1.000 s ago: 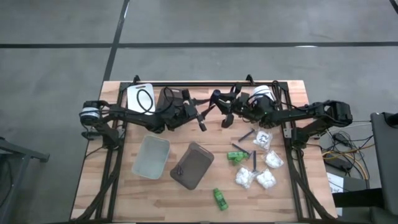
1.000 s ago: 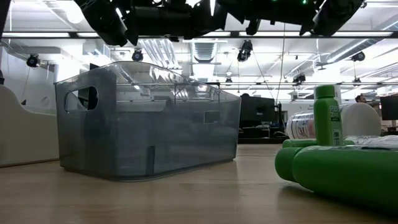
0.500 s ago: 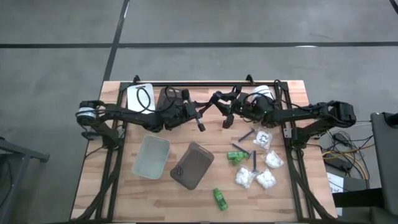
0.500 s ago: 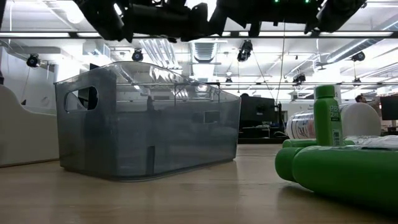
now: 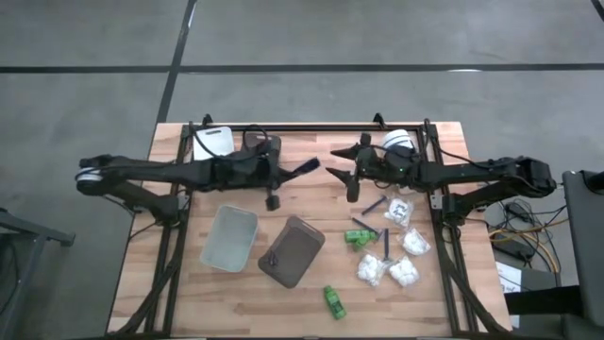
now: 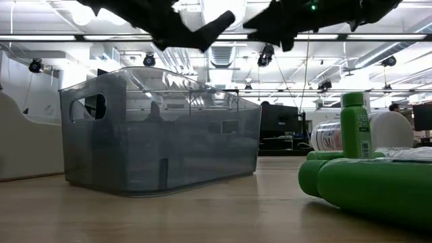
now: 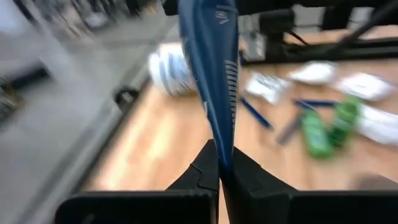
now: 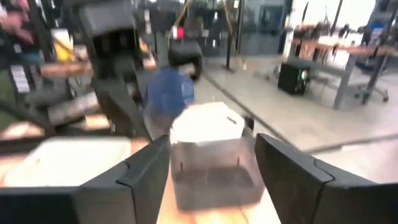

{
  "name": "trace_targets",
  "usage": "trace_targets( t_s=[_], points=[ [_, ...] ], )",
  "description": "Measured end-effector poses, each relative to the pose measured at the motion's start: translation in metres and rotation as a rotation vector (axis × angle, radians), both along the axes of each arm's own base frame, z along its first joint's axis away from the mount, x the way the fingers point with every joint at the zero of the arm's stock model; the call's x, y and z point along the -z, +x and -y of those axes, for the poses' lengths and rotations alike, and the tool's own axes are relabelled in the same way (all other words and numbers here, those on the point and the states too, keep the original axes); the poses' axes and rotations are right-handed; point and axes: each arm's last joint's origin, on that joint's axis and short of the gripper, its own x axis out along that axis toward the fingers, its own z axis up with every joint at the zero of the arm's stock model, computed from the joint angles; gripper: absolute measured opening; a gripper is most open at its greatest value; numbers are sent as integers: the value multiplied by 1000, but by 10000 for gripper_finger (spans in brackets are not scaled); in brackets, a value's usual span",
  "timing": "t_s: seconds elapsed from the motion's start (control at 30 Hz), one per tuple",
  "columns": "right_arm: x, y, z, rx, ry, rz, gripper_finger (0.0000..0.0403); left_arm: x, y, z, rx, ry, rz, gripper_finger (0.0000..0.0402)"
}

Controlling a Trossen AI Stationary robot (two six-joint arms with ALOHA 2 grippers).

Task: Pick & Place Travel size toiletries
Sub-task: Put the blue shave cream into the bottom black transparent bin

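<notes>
High over the middle of the table, my left gripper is shut on a slim dark blue stick, one of the travel size toiletries. My right gripper faces it from the right, open, a short gap from the stick's free end. The remaining toiletries lie on the wood at the right. There are green bottles, white packets and three more blue sticks. My left gripper pinches one end of the stick between its two fingers. The fingers lie level, coming from the table's left. The stick runs on past the fingertips, in line with them, toward the right gripper. It is lifted well clear of the table.
A clear grey tray and a brown tray sit near the table's middle, below the grippers. A white tray is at the far left and a white tub at the far right. A black frame runs along the table's edges.
My left gripper has shut on the blue stick and drawn back toward the table's left edge with it. My right gripper has opened and let the stick go. The two grippers, close together before, now stand apart.
</notes>
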Motion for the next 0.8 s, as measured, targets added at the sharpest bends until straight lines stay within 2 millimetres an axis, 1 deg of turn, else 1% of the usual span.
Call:
trace_targets(
  t_s=[0.17,0.3,0.47,0.53,0.7,0.8],
  points=[
    [13,-3,-1,-2,14,-143,264,-2,-20,6,99,-166,-107,7],
    [21,-6,-1,-2,29,-231,280,0,-26,10,134,-305,-201,5],
    [23,-6,-1,-7,21,-255,294,-2,-19,12,128,-496,-327,7],
    [23,-6,-2,-39,-3,-263,299,-5,-17,12,104,-549,-378,7],
    [23,-3,-8,-257,-14,-241,303,-14,-11,12,58,-582,-529,8],
    [21,1,-9,-285,-1,-198,297,-16,-4,11,47,-586,-580,7]
  ],
)
